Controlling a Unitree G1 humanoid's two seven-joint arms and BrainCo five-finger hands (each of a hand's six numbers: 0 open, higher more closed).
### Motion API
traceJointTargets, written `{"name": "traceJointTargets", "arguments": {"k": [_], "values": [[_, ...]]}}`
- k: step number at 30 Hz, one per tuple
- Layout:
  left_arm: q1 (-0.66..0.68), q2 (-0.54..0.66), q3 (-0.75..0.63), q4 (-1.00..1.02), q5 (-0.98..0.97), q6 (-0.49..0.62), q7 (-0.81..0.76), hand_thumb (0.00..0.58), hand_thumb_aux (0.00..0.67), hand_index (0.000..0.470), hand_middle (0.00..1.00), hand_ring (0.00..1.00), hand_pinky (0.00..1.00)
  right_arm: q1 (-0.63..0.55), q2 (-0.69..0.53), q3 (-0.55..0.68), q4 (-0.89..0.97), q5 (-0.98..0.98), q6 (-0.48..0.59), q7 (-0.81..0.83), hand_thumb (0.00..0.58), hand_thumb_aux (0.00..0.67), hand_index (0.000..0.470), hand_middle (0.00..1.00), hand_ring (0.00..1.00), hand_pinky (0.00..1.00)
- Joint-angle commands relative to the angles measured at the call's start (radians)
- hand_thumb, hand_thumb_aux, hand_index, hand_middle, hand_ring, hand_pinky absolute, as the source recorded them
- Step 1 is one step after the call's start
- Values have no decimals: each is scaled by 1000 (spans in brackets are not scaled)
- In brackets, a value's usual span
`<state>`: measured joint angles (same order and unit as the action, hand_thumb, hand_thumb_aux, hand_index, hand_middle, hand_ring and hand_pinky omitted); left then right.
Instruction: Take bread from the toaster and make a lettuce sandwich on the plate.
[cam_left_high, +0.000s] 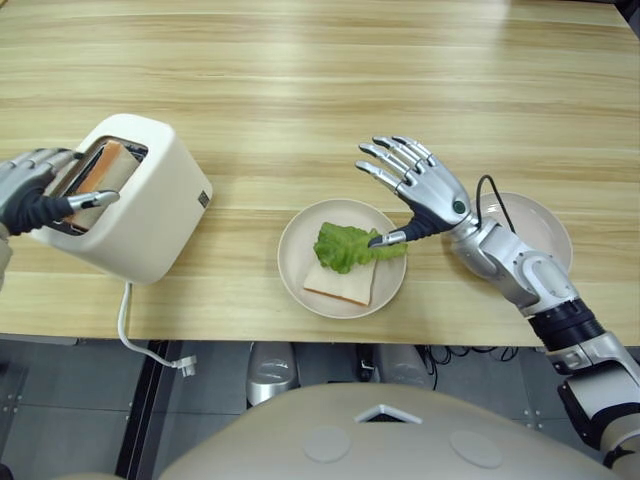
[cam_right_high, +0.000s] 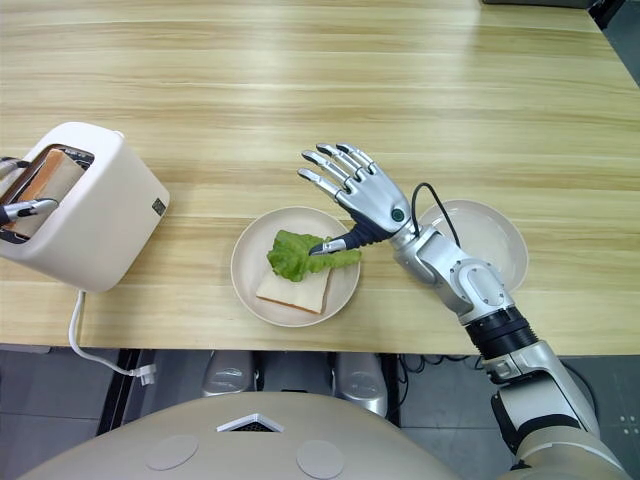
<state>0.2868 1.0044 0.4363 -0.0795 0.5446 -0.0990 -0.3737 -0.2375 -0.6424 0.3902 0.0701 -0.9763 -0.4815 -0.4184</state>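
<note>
A cream toaster (cam_left_high: 150, 205) stands at the left with a slice of bread (cam_left_high: 98, 175) in its slot. My left hand (cam_left_high: 35, 190) is at the slot, fingers open around that slice. On the middle plate (cam_left_high: 300, 235) lies a bread slice (cam_left_high: 342, 285) with a lettuce leaf (cam_left_high: 345, 246) on top. My right hand (cam_left_high: 418, 180) hovers at the plate's right edge, fingers spread, thumb tip above the lettuce.
A second, empty white plate (cam_right_high: 495, 235) sits to the right, behind my right forearm. The toaster's cord (cam_left_high: 135, 335) hangs over the table's front edge. The wooden table stretches far back.
</note>
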Motion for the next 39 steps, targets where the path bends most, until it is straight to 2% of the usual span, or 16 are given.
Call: {"name": "traceJointTargets", "arguments": {"k": [1,2,3,13,14,15,22,28,30,33,39], "values": [[-9,-3,-19,9,-14,-20,3,464,370,254,0,0,0,7,1,-20,27,10,-2,6,0,0,0,0,0,0],[-16,-3,-20,11,-18,-25,7,579,646,444,0,0,0,8,1,-21,32,9,-2,5,0,0,0,0,0,0],[-23,-4,-21,13,-21,-31,11,580,670,460,0,0,0,8,2,-22,37,8,-3,3,0,0,0,0,0,0],[-107,-18,-10,22,-94,-51,23,580,670,460,0,0,0,8,9,-28,64,9,-1,-3,0,0,0,0,0,0],[-121,-18,-12,29,-106,-49,20,580,670,460,412,412,412,9,10,-28,65,8,0,-3,0,0,0,0,0,0],[-139,-15,-15,40,-118,-48,16,580,670,460,1000,1000,1000,9,12,-28,67,8,1,-4,0,0,0,0,0,0],[-339,50,-48,158,-263,-51,-107,580,670,460,1000,1000,1000,-8,23,-25,87,6,3,-8,0,0,0,0,0,0],[-617,120,-122,250,-368,-38,-227,580,670,460,1000,1000,1000,-10,25,-30,90,5,6,-12,0,0,0,0,0,0],[-741,91,-164,224,-449,10,-290,580,670,460,1000,1000,1000,-6,19,-37,92,6,8,-18,0,0,0,0,0,0],[-830,20,-207,150,-572,102,-361,580,670,460,1000,1000,1000,-11,13,-47,100,12,7,-20,0,0,0,0,0,0],[-799,-167,-318,-75,-749,292,-427,580,670,460,1000,1000,1000,-22,-20,-77,120,36,-2,-10,0,0,0,0,0,0]]}}
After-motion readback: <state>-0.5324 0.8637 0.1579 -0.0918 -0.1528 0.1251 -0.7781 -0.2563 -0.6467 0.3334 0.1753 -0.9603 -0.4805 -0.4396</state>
